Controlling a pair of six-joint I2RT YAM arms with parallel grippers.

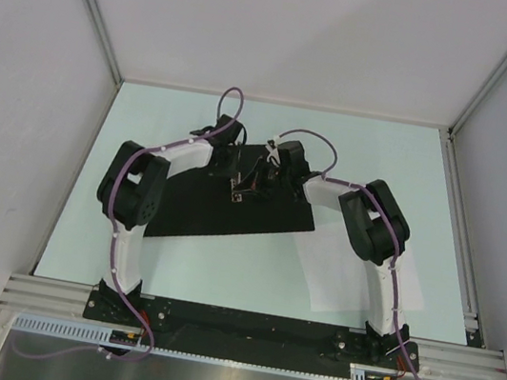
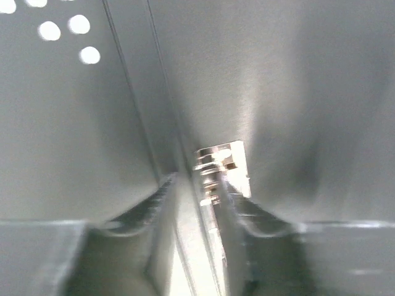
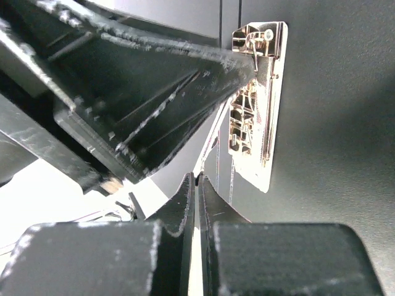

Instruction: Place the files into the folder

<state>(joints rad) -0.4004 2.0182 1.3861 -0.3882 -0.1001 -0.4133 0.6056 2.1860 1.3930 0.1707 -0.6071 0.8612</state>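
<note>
Viewing from above, we see the flat rectangular folder (image 1: 229,220) open, black inside up, on the pale table (image 1: 220,276); the white paper files (image 1: 355,278) lie just beside its right edge. The left gripper (image 2: 194,203) is spread at the shiny metal clip (image 2: 222,163); the right gripper (image 3: 196,191) is pressed together near it.

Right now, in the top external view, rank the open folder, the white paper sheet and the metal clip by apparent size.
1. open folder, largest.
2. white paper sheet, partly hidden, so the margin is unsure.
3. metal clip, clearly smallest.
</note>
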